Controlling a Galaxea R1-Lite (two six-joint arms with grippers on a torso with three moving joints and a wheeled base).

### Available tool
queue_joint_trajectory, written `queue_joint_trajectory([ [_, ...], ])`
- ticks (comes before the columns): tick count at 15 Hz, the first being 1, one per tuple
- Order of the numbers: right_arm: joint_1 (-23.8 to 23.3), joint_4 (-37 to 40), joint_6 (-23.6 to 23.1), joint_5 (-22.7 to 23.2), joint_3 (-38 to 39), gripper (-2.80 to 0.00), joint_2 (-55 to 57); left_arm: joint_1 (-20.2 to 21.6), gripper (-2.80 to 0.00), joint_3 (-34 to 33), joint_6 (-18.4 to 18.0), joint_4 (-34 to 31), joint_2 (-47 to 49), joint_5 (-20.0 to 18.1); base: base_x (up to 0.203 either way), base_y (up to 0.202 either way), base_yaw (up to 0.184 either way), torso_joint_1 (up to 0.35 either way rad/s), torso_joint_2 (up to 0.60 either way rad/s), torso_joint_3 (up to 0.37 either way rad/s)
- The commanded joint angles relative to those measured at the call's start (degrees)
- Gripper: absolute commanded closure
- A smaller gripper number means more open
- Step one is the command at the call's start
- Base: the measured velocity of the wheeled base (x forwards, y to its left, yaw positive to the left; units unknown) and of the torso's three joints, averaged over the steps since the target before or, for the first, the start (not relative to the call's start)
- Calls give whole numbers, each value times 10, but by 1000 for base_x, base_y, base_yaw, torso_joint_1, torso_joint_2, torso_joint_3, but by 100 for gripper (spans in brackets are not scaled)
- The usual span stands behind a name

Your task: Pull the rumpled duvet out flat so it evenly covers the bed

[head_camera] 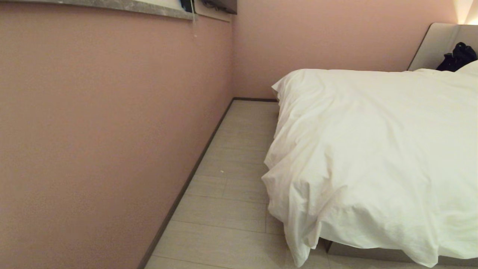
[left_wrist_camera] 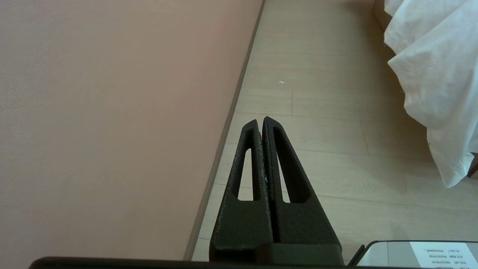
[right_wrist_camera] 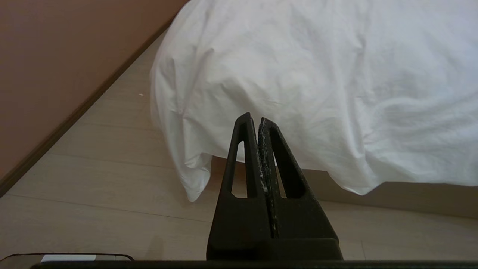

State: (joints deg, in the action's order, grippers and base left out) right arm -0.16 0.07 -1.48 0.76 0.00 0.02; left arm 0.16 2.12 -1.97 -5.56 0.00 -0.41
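Duvet [head_camera: 373, 157] lies bunched over the bed's [head_camera: 388, 256] near corner, its corner flap hanging to the floor [head_camera: 231, 209]. Right gripper [right_wrist_camera: 257, 120] pinched closed, empty, duvet hem ahead of its tips and apart. Left gripper [left_wrist_camera: 260, 121] also closed, empty, duvet off to one side, wall [left_wrist_camera: 112, 112] opposite. Suggest: open wide first, grab the thick hem, pull low and evenly.

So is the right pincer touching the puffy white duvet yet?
Apart. The right wrist view shows the right pincer shut and empty, with bare floor beneath it and the puffy white duvet hanging beyond its tips.
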Motion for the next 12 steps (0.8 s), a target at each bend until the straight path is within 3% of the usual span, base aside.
queue_joint_trajectory([
  [1, 0, 0, 0, 0, 0, 0, 0, 0, 0, 0, 0, 0, 1, 0, 0, 0, 0, 0, 0, 0],
  [7, 0, 0, 0, 0, 0, 0, 0, 0, 0, 0, 1, 0, 0, 3, 0, 0, 0, 0, 0, 0],
  [12, 0, 0, 0, 0, 0, 0, 0, 0, 0, 0, 4, 0, 0, 3, -167, 0, 1, 5, 3, 2],
])
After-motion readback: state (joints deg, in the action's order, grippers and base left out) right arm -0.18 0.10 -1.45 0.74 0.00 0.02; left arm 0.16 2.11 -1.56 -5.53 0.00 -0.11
